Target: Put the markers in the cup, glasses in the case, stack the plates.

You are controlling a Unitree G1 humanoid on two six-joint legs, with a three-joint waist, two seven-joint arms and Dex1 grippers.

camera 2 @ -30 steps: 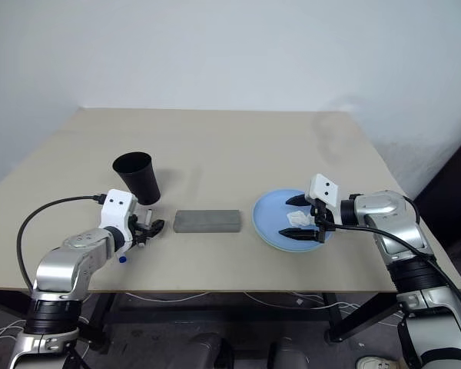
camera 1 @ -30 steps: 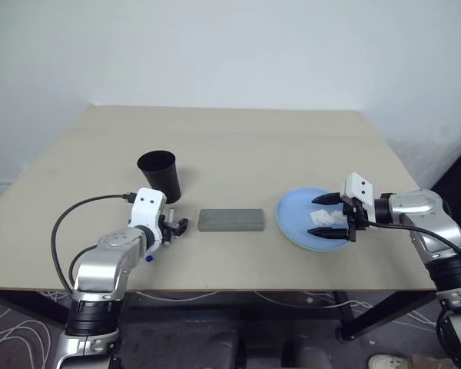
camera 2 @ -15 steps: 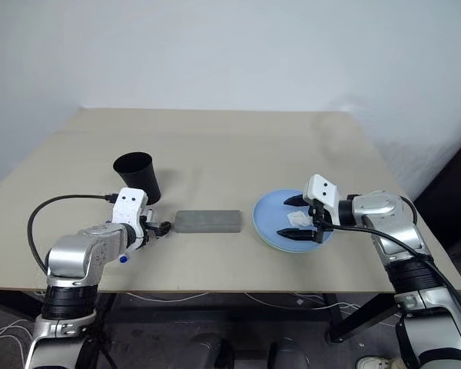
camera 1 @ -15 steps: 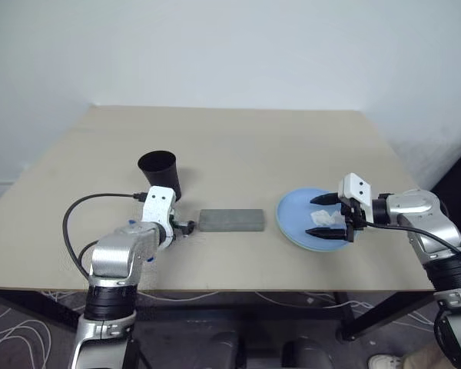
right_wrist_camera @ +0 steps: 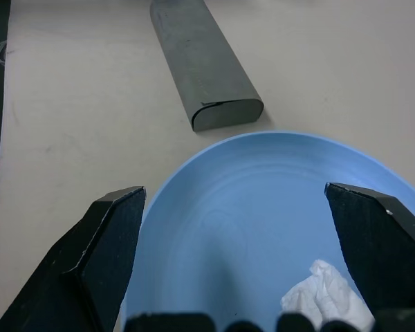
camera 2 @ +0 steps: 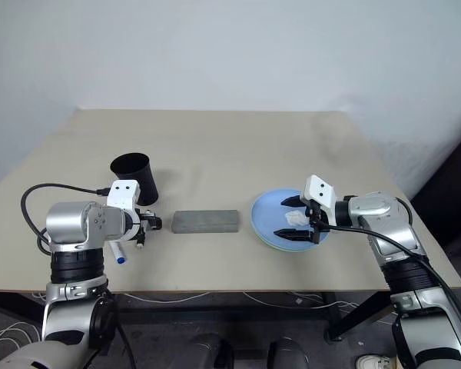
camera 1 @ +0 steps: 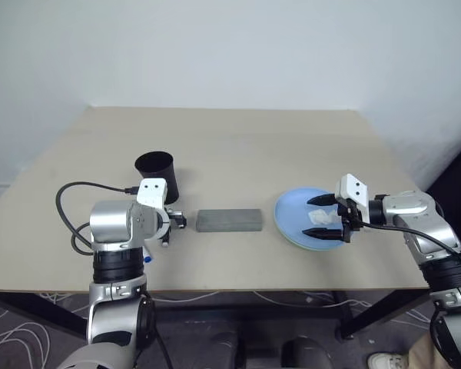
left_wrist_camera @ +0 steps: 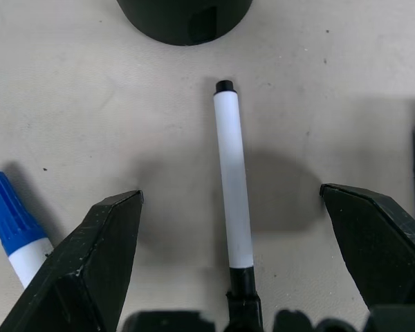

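My left gripper hangs with its 2 fingers spread wide above the slim black-capped marker, which lies flat on the table near its front left corner, its tail end towards the black cup standing just beyond. The thicker blue-capped marker lies just beside it, outside my left finger. To do this pick well I judge I should sink straight down so the barrel sits midway between the pads, close across its width, not along it, and keep clear of the blue one so it does not roll. My right gripper, also spread wide and holding nothing, hovers over the light blue plate near the table's front right, where a crumpled white tissue lies; the grey case rests shut between cup and plate, near the front edge. I can read no brand, label or writing on anything.
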